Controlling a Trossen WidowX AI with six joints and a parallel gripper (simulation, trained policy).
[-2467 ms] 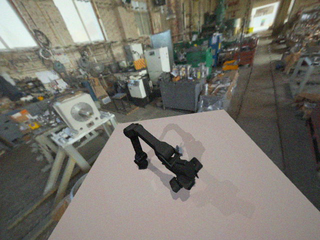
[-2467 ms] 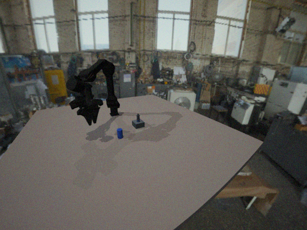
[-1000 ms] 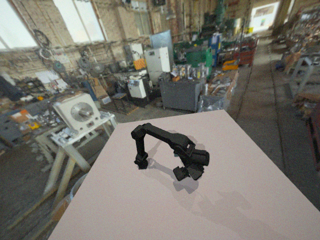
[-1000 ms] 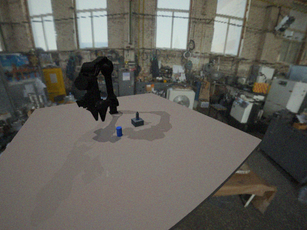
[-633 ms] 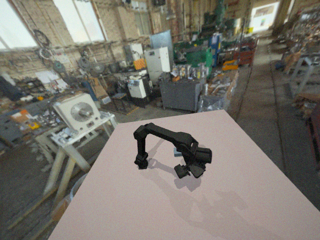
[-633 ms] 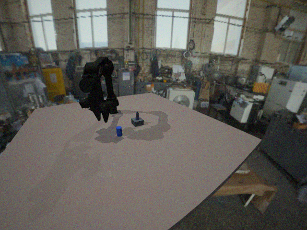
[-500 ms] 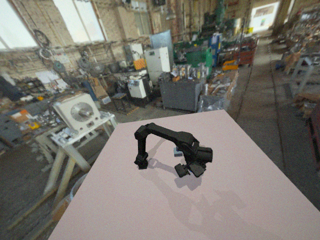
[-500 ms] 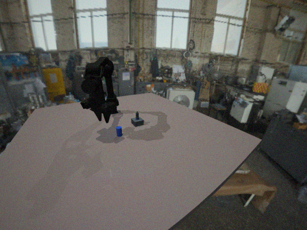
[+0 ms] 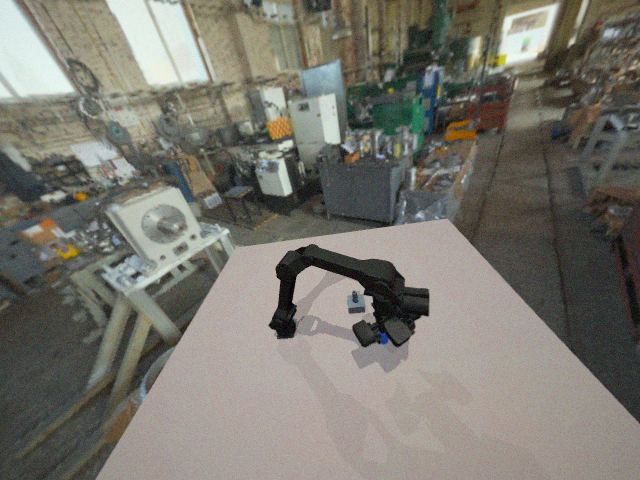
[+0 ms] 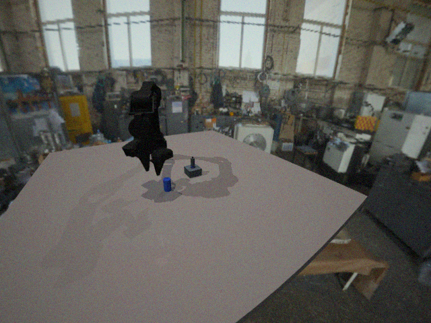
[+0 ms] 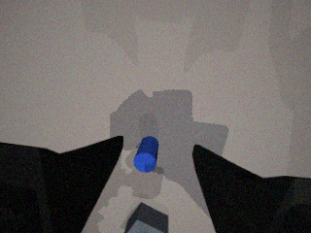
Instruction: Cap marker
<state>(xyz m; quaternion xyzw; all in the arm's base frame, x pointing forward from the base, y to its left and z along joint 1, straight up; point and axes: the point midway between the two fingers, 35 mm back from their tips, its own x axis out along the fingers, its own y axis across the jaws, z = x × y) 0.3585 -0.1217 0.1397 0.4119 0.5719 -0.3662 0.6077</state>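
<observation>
We see the gripper (image 9: 381, 343) (image 10: 152, 172) (image 11: 157, 145) above the table (image 9: 248, 413) (image 10: 209, 243) (image 11: 58, 87), fingers apart, nothing held. Blue cap (image 9: 383, 338) (image 10: 167, 184) (image 11: 146, 154) upright on the tabletop; marker (image 9: 355, 296) (image 10: 192, 162) uncapped, upright in its holder block (image 9: 356, 308) (image 10: 192, 171) (image 11: 148, 222).

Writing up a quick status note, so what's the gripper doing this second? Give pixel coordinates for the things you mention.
Gripper (image 9: 381, 338) (image 10: 153, 173) (image 11: 157, 145): open, holding nothing; its fingers are above the blue cap (image 9: 384, 338) (image 10: 167, 184) (image 11: 146, 154), which stands on the table (image 9: 258, 413) (image 10: 209, 243) (image 11: 49, 87).

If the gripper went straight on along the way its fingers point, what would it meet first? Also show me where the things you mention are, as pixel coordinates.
Probably the blue cap (image 9: 383, 338) (image 10: 167, 184) (image 11: 147, 154), between the open gripper (image 9: 381, 336) (image 10: 152, 173) (image 11: 157, 145) fingers in the wrist view; depth is unclear, so perhaps the table beside it.
</observation>
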